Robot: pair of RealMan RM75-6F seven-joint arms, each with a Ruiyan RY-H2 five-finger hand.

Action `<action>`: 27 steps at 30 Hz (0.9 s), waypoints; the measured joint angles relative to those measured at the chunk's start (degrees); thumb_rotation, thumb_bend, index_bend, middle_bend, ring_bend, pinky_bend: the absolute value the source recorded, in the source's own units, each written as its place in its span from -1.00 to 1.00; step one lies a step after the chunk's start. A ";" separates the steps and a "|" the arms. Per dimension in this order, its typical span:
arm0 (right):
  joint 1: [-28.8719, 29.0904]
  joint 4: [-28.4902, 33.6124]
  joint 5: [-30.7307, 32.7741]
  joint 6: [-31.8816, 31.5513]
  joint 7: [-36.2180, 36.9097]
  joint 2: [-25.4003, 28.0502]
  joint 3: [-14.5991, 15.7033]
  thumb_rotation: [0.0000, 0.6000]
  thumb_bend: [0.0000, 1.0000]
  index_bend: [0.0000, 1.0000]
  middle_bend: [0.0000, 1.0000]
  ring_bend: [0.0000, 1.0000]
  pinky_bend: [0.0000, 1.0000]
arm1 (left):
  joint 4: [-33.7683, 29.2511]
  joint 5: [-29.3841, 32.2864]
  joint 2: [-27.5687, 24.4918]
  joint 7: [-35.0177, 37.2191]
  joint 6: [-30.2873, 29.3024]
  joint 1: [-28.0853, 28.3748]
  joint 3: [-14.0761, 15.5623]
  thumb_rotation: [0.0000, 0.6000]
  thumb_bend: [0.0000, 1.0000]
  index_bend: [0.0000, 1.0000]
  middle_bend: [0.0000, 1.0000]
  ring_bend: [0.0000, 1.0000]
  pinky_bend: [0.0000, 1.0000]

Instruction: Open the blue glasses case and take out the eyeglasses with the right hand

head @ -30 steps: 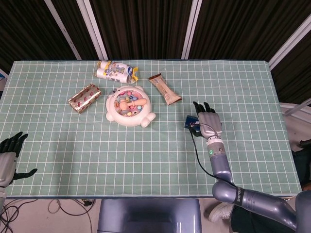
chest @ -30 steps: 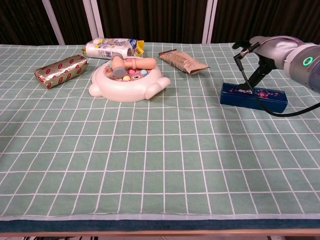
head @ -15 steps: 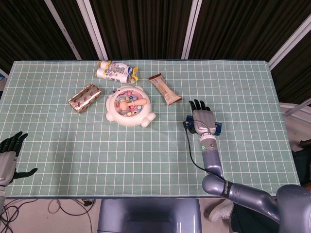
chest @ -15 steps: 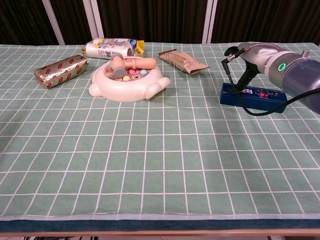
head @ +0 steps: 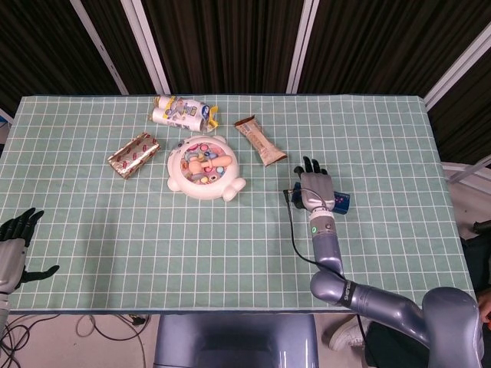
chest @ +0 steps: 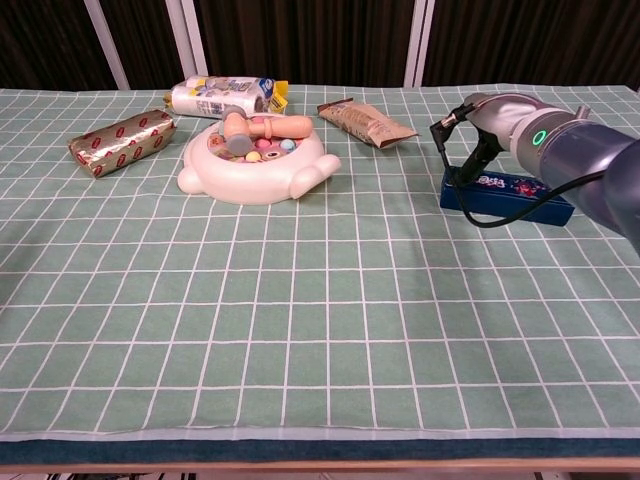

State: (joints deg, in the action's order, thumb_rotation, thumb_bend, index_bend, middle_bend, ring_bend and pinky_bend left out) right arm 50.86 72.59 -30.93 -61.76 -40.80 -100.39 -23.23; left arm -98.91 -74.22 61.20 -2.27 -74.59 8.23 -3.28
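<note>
The blue glasses case (chest: 505, 192) lies closed on the right side of the green checked cloth, its lid decorated with a pink pattern. In the head view only its two ends show from under my right hand (head: 313, 188). That hand is above the case's left part with its fingers stretched out away from me and nothing in them; I cannot tell whether it touches the lid. In the chest view the right hand (chest: 482, 110) shows above and behind the case, with a black cable hanging in front. My left hand (head: 14, 244) stays off the table's near left corner, fingers spread and empty.
A white toy tray (head: 184, 182) holding a small wooden hammer sits left of centre. Behind it lie a snack bar (head: 260, 141), a white and blue packet (head: 180, 113) and a foil-wrapped red packet (head: 133, 154). The table (head: 230, 253) ends well behind the right wrist.
My right hand has slid to the left along the case, from over its right part to over its left part. The left hand has stayed still.
</note>
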 measured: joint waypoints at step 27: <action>0.60 0.07 3.68 -0.38 -0.91 -1.23 0.91 1.00 -0.02 -0.46 -0.96 -1.00 -0.60 | -0.12 0.12 -0.33 0.80 0.16 0.03 0.05 1.00 -0.87 -1.00 -1.00 -1.00 -1.00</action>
State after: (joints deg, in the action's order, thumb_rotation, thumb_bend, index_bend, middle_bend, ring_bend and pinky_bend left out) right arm 51.46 72.66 -27.26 -62.13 -41.71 -101.62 -22.32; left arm -99.03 -74.10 60.87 -1.47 -74.43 8.26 -3.23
